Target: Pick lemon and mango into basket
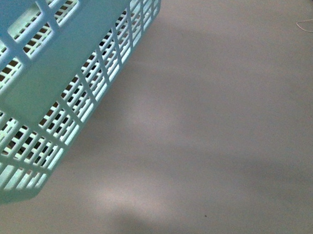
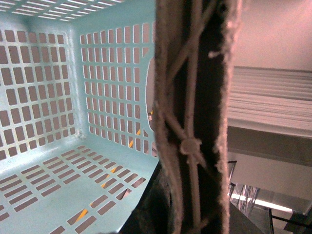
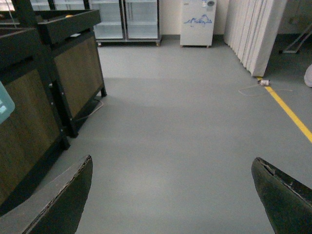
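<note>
Currently: the light teal plastic basket with slotted walls (image 1: 50, 80) fills the near left of the front view, tilted and clear of the bare grey floor (image 1: 215, 133). What carries it is not shown from there.

The left wrist view looks into the basket (image 2: 44, 97). Its slotted floor and two walls are visible, with no fruit on the part shown. A dark, fuzzy-edged strip with pale cords and a tie (image 2: 192, 122) sits right at the lens and blocks the rest. Left gripper: cannot tell whether it is parted or closed.

Right gripper (image 3: 171, 163): fingers wide apart, nothing between them, aimed out over open floor. Ahead of it are dark display stands with brown wood-look panels (image 3: 73, 73), and glass-door fridges (image 3: 126, 19) far off. A yellow floor line (image 3: 287, 109) has a loose white cable (image 3: 258, 87) beside it.

Lemon and mango: neither can be made out in any view. Judgement: the task is at its start, nothing is loaded, and the fruit has yet to be found.

Risks:
- If the tilted basket is not levelled, round fruit set in it would likely roll to the low corner or over the rim.
- The basket so near the body camera hides the left of the scene. A reach there goes blind and could clip the stands.
- The loose cable could snag if the robot moves that way.
</note>
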Controlling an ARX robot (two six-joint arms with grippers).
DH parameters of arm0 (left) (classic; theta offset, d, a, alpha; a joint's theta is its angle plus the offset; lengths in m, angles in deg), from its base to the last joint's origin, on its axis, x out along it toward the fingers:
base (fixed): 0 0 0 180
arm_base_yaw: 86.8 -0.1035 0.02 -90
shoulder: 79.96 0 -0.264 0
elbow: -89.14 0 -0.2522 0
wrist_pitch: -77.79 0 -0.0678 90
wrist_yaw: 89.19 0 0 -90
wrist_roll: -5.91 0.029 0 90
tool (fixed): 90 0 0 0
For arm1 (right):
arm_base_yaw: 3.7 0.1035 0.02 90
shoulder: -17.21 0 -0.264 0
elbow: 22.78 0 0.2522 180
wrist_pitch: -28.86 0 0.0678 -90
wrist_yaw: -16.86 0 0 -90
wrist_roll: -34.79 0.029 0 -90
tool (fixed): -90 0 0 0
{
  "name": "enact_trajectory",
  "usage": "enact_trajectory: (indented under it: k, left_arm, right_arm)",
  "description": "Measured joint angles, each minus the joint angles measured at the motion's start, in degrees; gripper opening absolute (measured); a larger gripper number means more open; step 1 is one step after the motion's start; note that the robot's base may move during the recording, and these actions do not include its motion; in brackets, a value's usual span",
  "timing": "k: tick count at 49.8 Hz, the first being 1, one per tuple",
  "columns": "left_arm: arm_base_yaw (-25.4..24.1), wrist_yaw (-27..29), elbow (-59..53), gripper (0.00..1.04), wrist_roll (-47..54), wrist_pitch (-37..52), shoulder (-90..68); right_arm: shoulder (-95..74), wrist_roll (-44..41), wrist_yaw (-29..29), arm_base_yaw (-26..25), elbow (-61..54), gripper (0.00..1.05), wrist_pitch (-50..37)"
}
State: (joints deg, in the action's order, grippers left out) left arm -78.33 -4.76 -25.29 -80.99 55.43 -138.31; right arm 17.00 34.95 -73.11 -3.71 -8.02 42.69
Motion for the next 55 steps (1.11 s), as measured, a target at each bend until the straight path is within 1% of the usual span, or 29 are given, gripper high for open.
enact_trajectory:
  k: [55]
  left_arm:
    - [0.0,0.0,0.0,0.05,0.0,0.0,0.0]
  right_arm:
    - [0.0,0.0,0.0,0.0,0.0,0.96,0.0]
